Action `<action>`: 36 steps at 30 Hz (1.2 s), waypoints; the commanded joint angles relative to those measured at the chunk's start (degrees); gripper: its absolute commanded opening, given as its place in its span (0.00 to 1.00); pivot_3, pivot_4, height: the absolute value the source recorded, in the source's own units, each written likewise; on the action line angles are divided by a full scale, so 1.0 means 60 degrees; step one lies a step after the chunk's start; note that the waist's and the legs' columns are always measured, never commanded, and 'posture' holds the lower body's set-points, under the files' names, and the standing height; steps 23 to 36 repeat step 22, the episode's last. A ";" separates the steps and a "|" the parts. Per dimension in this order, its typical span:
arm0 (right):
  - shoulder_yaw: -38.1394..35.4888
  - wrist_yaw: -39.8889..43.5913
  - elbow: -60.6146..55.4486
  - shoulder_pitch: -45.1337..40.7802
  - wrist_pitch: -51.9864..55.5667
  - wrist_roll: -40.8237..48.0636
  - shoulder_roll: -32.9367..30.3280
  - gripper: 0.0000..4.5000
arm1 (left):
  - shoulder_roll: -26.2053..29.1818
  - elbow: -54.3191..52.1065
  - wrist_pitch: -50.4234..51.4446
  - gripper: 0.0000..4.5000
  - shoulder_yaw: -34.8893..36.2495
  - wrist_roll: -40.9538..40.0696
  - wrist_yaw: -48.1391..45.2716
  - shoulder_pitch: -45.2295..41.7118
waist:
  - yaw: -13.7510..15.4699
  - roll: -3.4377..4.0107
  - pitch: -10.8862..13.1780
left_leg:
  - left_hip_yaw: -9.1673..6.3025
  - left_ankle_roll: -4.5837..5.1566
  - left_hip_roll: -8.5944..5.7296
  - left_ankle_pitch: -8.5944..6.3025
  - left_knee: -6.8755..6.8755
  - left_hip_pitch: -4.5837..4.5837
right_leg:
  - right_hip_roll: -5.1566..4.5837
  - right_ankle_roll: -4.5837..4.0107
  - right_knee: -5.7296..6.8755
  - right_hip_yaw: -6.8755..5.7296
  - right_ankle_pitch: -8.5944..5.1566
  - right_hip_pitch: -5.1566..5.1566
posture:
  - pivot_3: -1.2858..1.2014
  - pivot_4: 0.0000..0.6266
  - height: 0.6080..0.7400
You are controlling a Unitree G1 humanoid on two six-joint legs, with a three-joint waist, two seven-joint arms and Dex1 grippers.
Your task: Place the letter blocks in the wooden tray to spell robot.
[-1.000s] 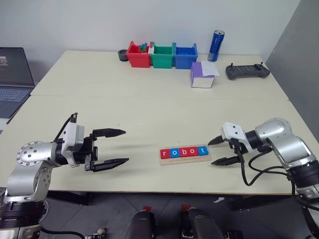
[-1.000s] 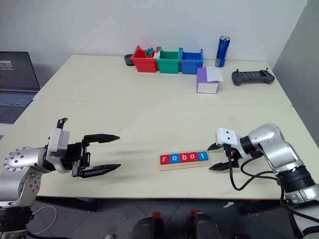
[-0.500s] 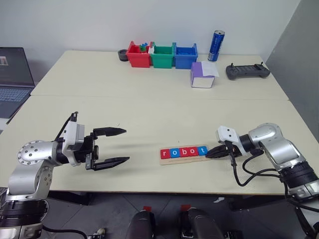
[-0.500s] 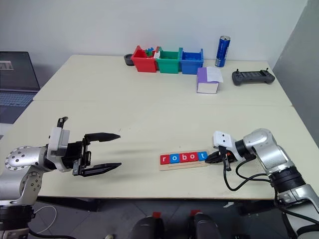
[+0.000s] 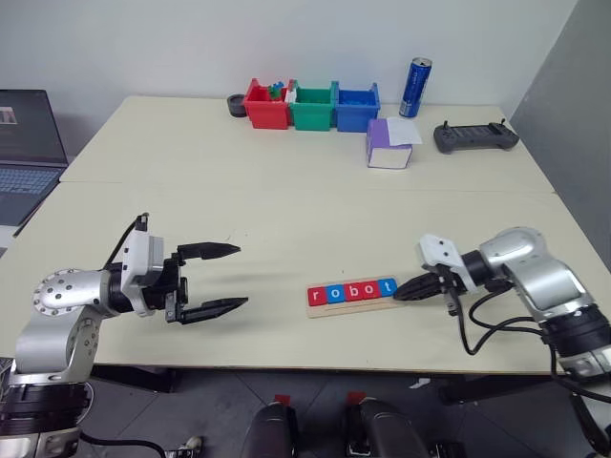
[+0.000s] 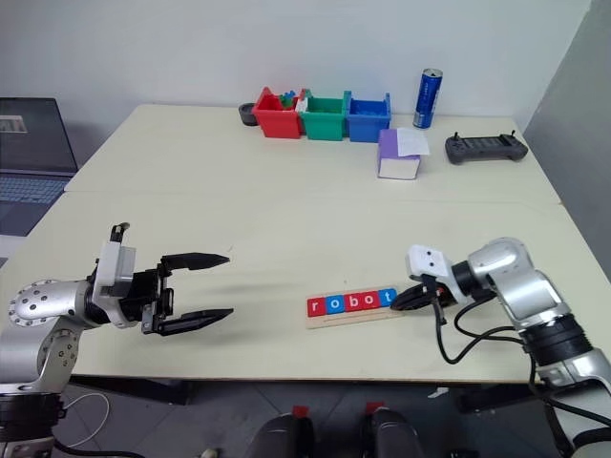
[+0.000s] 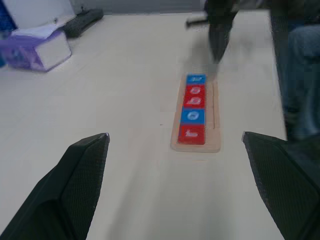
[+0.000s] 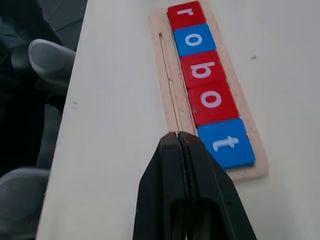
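The five letter blocks (image 5: 350, 291) sat in the wooden tray (image 8: 168, 85) near the table's front edge, spelling "robot". Right gripper (image 5: 398, 295) — fingers closed, empty — pointed at the "t" end. Left gripper (image 5: 232, 279) hung wide open, well apart.

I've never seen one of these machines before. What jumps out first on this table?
Near the front edge, five red and blue letter blocks lie in a wooden tray and spell "robot". The right claw, shut, points at the tray's "t" end, while the left claw hangs wide open off to the tray's left. Along the far edge stand three bins, red, green and blue, and a blue can.
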 commanded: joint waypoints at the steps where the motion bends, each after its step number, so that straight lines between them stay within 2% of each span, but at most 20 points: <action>1: -0.1655 0.0017 -0.1004 0.0751 0.1159 0.1116 -0.1096 0.09 | 0.0519 -0.0766 0.0462 1.00 0.0847 -0.0123 0.0502 0.0284 | 0.0012 -0.0001 0.0000 | -0.0001 0.0000 0.0000 -0.0001 0.0000 0.0001 | -0.0001 0.0000 -0.0003 0.0000 0.0000 0.0002 | 0.52 0.24 1.00; 5: -0.4073 0.0200 -0.1302 0.2056 0.2457 0.2541 -0.2358 0.35 | 0.1311 -0.0997 0.1020 1.00 0.1884 -0.0611 0.0019 0.0971 | 0.0053 0.0000 0.0003 | -0.0005 0.0001 -0.0002 -0.0003 -0.0005 -0.0007 | -0.0004 -0.0005 -0.0016 -0.0004 -0.0004 -0.0002 | 0.52 0.24 1.00; 7: -0.4664 0.0218 -0.1219 0.2214 0.2907 0.3132 -0.2559 0.50 | 0.1445 -0.1052 0.1241 1.00 0.2075 -0.0813 -0.0063 0.1093 | 0.0011 0.0004 0.0003 | -0.0003 0.0001 -0.0002 -0.0003 -0.0005 0.0001 | -0.0005 -0.0009 -0.0010 -0.0002 -0.0006 -0.0003 | 0.52 0.24 1.00; 13: -0.4673 0.0890 -0.0491 0.2497 0.2924 0.3512 -0.3215 0.98 | 0.1558 -0.1238 0.2601 1.00 0.2323 -0.2004 0.0237 0.0405 | 0.0022 0.0004 0.0003 | -0.0030 0.0002 0.0000 -0.0002 -0.0004 0.0015 | 0.0001 -0.0007 -0.0001 -0.0015 -0.0006 0.0007 | 0.52 0.24 1.00; 22: -0.4184 0.0766 -0.0142 0.2451 0.2227 0.3252 -0.3351 0.99 | 0.1455 -0.1342 0.2579 1.00 0.2101 -0.1721 0.0271 0.0299 | 0.0020 0.0004 0.0004 | -0.0014 0.0000 -0.0004 -0.0003 -0.0009 -0.0003 | 0.0001 -0.0009 -0.0010 -0.0005 -0.0009 -0.0004 | 0.52 0.24 1.00; 36: -0.4184 0.0766 -0.0142 0.2451 0.2227 0.3252 -0.3351 0.99 | 0.1455 -0.1342 0.2579 1.00 0.2101 -0.1721 0.0271 0.0299 | 0.0020 0.0004 0.0004 | -0.0014 0.0000 -0.0004 -0.0003 -0.0009 -0.0003 | 0.0001 -0.0009 -0.0010 -0.0005 -0.0009 -0.0004 | 0.52 0.24 1.00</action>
